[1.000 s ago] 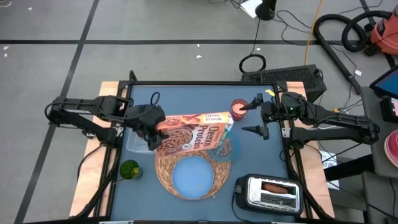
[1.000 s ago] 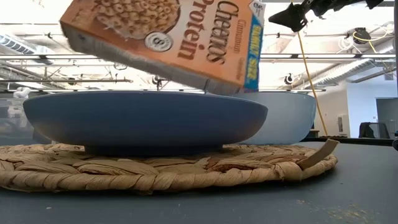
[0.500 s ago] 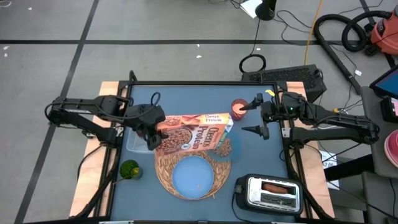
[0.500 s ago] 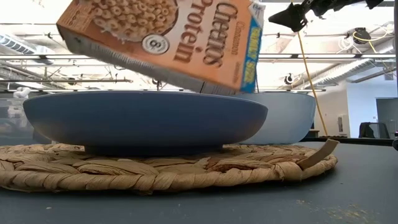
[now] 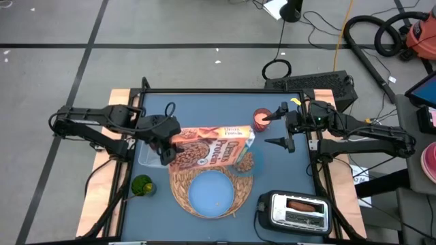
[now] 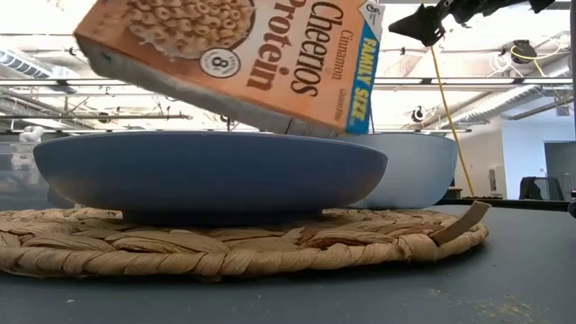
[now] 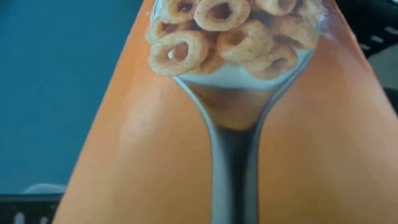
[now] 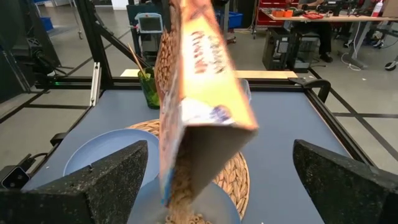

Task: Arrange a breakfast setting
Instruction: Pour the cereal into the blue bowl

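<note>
Tilted orange-brown cereal box (image 5: 212, 144) over clear bowl (image 8: 199, 208), beside blue plate (image 5: 210, 192) on straw placemat (image 6: 234, 243).

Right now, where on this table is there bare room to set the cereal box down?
Bare tabletop lies along the far edge, behind the cereal box held by the left gripper. A smaller patch lies between the placemat and the toaster. The middle is crowded: plate, bowl, and the right gripper.

The cereal box (image 5: 214, 145) hides part of the small clear bowl (image 5: 253, 161).
</note>
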Controlling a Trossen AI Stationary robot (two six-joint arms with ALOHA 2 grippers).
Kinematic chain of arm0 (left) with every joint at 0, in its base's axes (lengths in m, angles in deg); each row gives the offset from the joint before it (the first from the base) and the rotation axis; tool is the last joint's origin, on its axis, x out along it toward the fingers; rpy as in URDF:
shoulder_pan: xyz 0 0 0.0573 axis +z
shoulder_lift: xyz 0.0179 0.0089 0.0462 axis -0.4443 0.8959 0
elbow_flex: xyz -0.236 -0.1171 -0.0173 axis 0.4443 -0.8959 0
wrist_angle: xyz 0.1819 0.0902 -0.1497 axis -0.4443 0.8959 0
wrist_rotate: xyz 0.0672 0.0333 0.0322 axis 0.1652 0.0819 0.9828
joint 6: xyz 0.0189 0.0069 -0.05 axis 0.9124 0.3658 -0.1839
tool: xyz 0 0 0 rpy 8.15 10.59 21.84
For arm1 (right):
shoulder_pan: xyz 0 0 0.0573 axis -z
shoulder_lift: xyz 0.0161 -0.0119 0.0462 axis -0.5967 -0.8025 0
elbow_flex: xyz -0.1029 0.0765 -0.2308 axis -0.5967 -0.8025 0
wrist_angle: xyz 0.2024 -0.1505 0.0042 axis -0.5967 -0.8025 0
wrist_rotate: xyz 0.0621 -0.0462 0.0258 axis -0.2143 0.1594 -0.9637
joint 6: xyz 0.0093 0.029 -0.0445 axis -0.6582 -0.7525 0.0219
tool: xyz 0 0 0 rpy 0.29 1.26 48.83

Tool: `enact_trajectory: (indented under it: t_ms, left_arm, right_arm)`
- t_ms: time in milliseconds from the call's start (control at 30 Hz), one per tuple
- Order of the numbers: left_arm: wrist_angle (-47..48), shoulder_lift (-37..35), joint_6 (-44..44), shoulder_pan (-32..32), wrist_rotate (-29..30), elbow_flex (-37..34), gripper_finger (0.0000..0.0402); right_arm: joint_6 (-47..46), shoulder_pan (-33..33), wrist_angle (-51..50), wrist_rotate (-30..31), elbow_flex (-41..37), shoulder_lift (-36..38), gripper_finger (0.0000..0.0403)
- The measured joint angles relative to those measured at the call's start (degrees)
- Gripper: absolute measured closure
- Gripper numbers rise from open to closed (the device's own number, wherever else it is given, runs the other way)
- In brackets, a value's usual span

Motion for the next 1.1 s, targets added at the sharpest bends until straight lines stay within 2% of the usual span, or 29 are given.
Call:
enact_trajectory:
  t_ms: [433,567,1100]
  left_arm:
    - [0.25,0.00,0.68,0.32,1.13,0.00,0.0156]
    - [-0.66,0.00,0.99,0.32,-0.36,0.00,0.0156]
    - [0.52,-0.02,0.88,0.58,-0.19,0.00,0.0156]
  right_arm:
    - [0.00,0.00,0.00,0.00,0.00,0.00,0.0012]
    - [0.00,0.00,-0.02,0.00,0.00,-0.01,0.0012]
    - [0.00,0.01,-0.43,0.00,0.00,-0.01,0.0012]
